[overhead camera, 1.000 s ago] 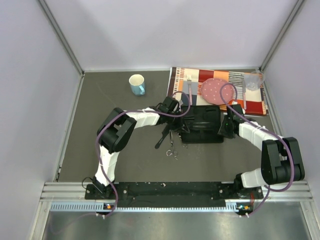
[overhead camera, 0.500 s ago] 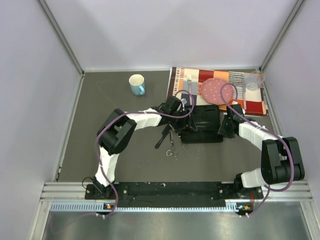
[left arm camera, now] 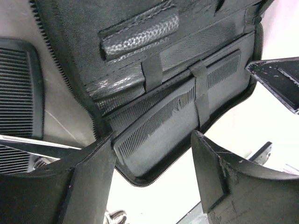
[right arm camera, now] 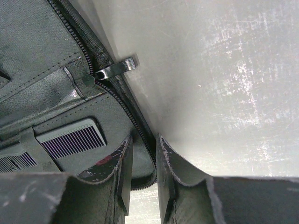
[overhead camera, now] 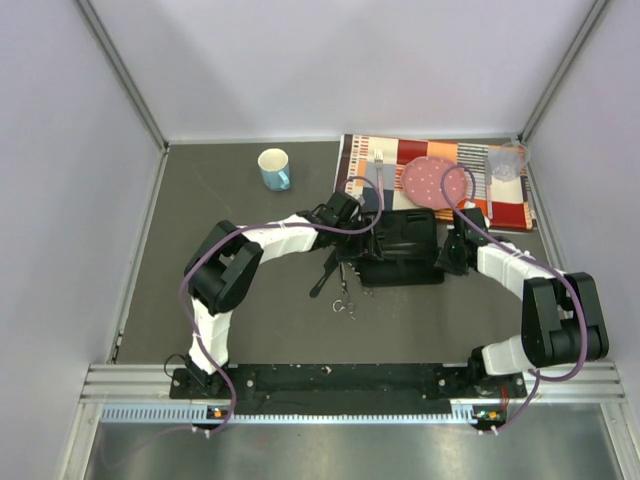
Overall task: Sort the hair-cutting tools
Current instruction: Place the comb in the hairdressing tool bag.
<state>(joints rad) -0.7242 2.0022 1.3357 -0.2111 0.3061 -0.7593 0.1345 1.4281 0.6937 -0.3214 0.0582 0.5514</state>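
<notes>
The black zip case lies open on the table. Inside it a flat black comb sits tucked under one elastic strap. My left gripper hangs open over the case's near corner, nothing between its fingers. It shows at the case's left edge from above. My right gripper is shut on the zip edge at the case's right corner. Small silver scissors and a slim black handled comb lie on the table left of the case. A second toothed black piece shows beside the case.
A blue mug stands at the back left. The striped placemat behind the case carries a pink dotted plate, a fork and a clear cup. Walls close in on three sides.
My left gripper's jaws have opened and it has shifted slightly at the case's left edge. The right arm and the tools on the table have stayed put.
</notes>
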